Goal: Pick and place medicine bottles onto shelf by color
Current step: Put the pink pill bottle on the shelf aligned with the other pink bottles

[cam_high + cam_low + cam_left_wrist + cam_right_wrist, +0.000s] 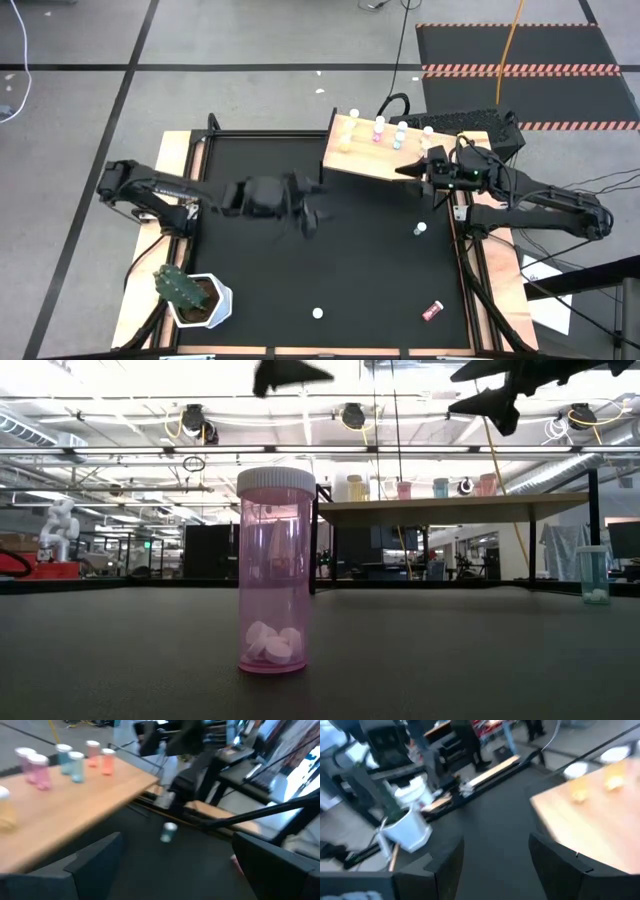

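Nearest us a pink bottle point(274, 570) stands upright on the black surface point(330, 240). We see more bottles point(380, 128) on the shelf point(400, 155), a teal bottle point(420, 229) and a red bottle point(432, 311) below. Left gripper point(312, 215) spread, empty; right gripper point(408, 170), apart, at the shelf's edge.
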### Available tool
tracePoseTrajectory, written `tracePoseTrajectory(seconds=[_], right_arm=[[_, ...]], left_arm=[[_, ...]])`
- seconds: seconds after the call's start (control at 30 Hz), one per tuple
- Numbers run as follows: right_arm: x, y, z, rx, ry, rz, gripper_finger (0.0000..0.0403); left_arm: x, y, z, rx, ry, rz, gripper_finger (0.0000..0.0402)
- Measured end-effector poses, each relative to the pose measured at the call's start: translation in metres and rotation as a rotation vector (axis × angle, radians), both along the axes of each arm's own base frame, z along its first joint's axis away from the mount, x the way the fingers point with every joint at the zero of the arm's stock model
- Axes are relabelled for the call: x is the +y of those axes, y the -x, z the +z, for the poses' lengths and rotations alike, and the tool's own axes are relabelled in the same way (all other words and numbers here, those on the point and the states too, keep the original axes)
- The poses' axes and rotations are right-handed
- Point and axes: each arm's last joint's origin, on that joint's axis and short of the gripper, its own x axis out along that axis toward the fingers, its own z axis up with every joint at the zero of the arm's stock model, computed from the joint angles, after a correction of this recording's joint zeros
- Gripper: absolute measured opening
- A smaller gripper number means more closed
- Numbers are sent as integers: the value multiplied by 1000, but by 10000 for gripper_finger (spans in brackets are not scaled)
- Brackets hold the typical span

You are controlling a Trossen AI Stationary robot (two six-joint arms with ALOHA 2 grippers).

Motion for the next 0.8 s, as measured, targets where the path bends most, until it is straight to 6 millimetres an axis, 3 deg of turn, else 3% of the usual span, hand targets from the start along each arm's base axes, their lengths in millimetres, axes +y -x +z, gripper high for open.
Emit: tracePoseTrajectory(seconds=[0.23,0.4,0.6,0.8], right_arm=[[13,-2,-7,81,39,126,215],[25,-12,-10,91,14,202,215],[53,-36,-12,58,-49,246,215],[107,-68,-28,35,-43,269,215]], left_arm=[[-83,23,1,-39,72,81,376],[-120,43,-2,-29,71,81,376],[-129,55,-19,152,-55,11,376],[-122,66,-29,311,-54,-4,376]])
